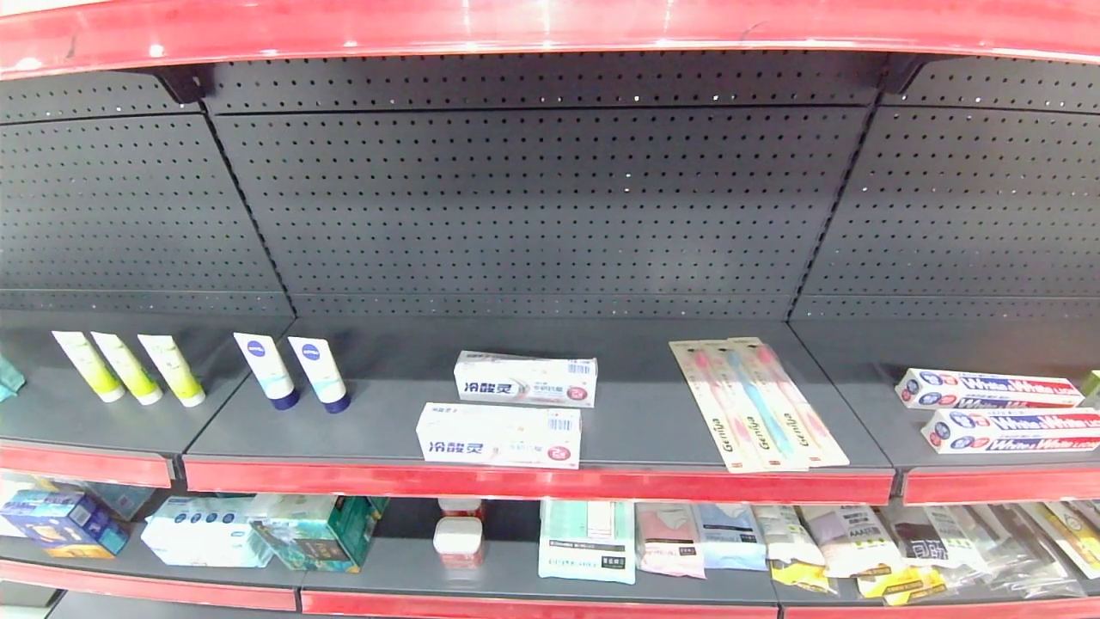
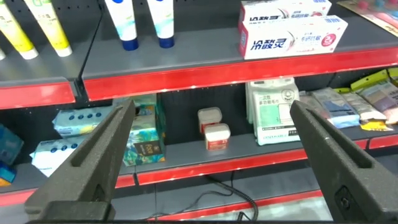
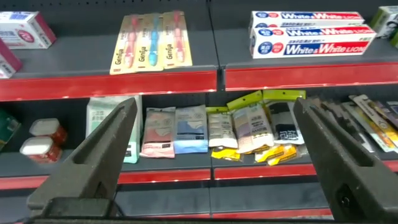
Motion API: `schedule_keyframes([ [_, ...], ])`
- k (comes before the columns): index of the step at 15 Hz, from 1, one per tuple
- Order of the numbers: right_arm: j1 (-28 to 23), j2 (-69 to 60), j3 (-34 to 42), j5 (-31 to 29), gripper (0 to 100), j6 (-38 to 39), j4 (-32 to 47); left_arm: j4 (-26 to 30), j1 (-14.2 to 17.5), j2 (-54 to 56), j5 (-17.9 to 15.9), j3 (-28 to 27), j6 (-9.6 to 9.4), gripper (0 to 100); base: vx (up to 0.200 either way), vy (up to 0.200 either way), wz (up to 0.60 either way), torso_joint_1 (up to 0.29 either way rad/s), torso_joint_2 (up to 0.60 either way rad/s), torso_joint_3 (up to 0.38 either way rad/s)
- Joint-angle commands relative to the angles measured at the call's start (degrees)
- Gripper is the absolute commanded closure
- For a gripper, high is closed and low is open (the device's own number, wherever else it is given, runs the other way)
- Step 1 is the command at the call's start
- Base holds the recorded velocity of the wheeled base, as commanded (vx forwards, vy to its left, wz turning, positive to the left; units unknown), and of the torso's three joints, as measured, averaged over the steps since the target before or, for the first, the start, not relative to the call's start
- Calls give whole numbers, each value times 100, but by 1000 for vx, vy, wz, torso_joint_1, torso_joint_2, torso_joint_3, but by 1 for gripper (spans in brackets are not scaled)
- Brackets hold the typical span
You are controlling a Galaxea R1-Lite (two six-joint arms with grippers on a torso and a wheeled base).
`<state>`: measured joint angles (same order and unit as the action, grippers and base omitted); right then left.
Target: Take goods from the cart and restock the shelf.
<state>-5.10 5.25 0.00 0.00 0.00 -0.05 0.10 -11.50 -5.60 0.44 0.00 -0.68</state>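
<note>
A dark shelf (image 1: pixel 636 404) with a red front edge holds two white toothpaste boxes (image 1: pixel 503 434), a flat toothbrush pack (image 1: pixel 756 404), two blue-capped white tubes (image 1: pixel 296 371) and yellow-green tubes (image 1: pixel 129 368). More toothpaste boxes (image 1: pixel 997 408) lie at the right. My left gripper (image 2: pixel 208 155) stands open with nothing in it, in front of the lower shelf below the toothpaste boxes (image 2: pixel 292 31). My right gripper (image 3: pixel 214 155) is open and holds nothing, facing the lower shelf under the toothbrush pack (image 3: pixel 149 40).
The lower shelf (image 1: pixel 516 567) carries tissue packs (image 1: pixel 206 533), small red-and-white jars (image 1: pixel 460 537), and several flat packets (image 1: pixel 687 537). A cable (image 2: pixel 224 193) runs along the bottom below the left gripper. The back of the upper shelf is bare perforated panel (image 1: pixel 550 206).
</note>
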Motion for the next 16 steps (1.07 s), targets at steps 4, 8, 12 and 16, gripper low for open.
schedule_keyframes([
  [4, 0, 28, 0, 0, 0, 9, -4, -19, 7, 15, 44, 0, -28, 0, 0, 0, 0, 0, 0, 0],
  [8, 0, 28, 0, 0, 0, 9, -4, -247, -81, -1427, 158, -1969, 270, 0, 0, 0, 0, 0, 0, 0],
  [12, 0, 28, 0, 0, 0, 9, -4, 271, 543, -4477, 404, -3964, 139, 0, 0, 0, 0, 0, 0, 0],
  [16, 0, 28, 0, 0, 0, 9, -4, 201, 1053, -6401, 501, -3762, -231, 0, 0, 0, 0, 0, 0, 0],
])
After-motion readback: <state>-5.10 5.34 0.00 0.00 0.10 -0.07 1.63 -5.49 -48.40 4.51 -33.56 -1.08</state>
